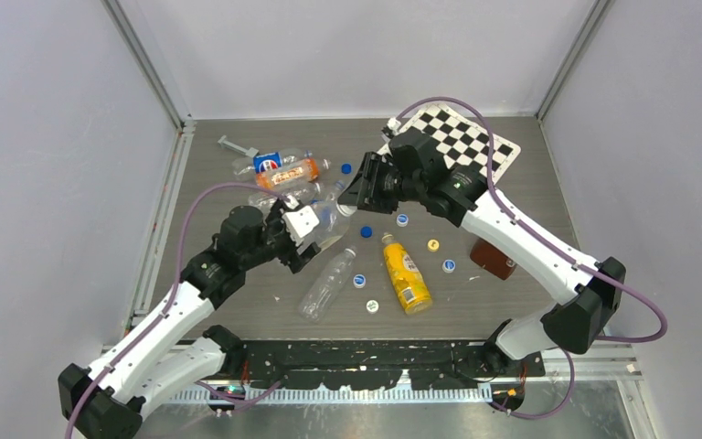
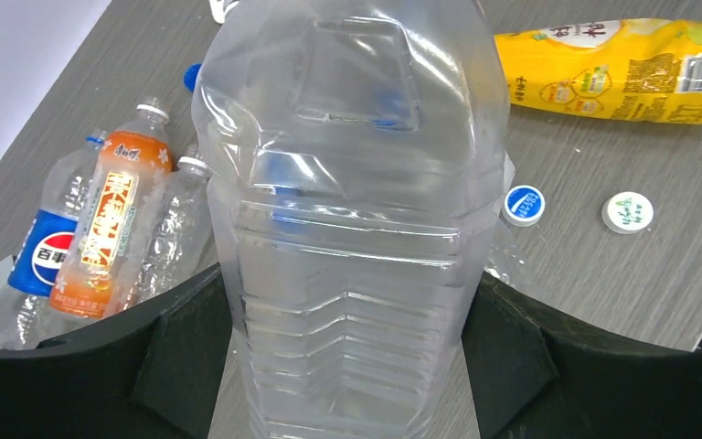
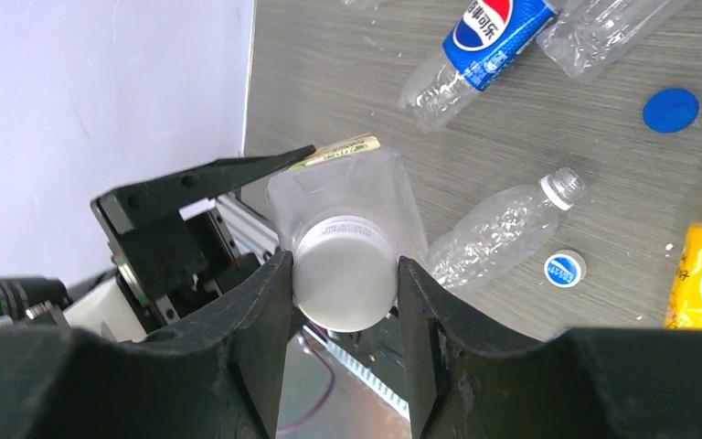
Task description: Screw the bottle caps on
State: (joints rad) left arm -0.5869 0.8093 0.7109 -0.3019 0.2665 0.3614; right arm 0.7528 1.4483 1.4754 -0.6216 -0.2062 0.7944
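Note:
My left gripper (image 2: 347, 352) is shut on the body of a wide squarish clear bottle (image 2: 347, 183), one finger pressed against each side, holding it off the table. In the top view this bottle (image 1: 334, 219) reaches from the left gripper (image 1: 303, 230) toward the right gripper (image 1: 356, 196). A white cap (image 3: 345, 279) sits on the bottle's neck, with my right gripper (image 3: 345, 267) shut on it. A slim clear bottle (image 1: 327, 283) lies uncapped on the table. Loose caps lie nearby: blue-and-white ones (image 1: 359, 281) (image 1: 403, 219), a blue one (image 1: 366, 232), a yellow one (image 1: 433, 245).
A yellow bottle (image 1: 406, 274) lies right of the slim bottle. A Pepsi bottle (image 1: 270, 162) and an orange-labelled bottle (image 1: 288, 174) lie at the back left. A checkerboard (image 1: 462, 137) is at the back right, a brown object (image 1: 493, 259) under the right arm.

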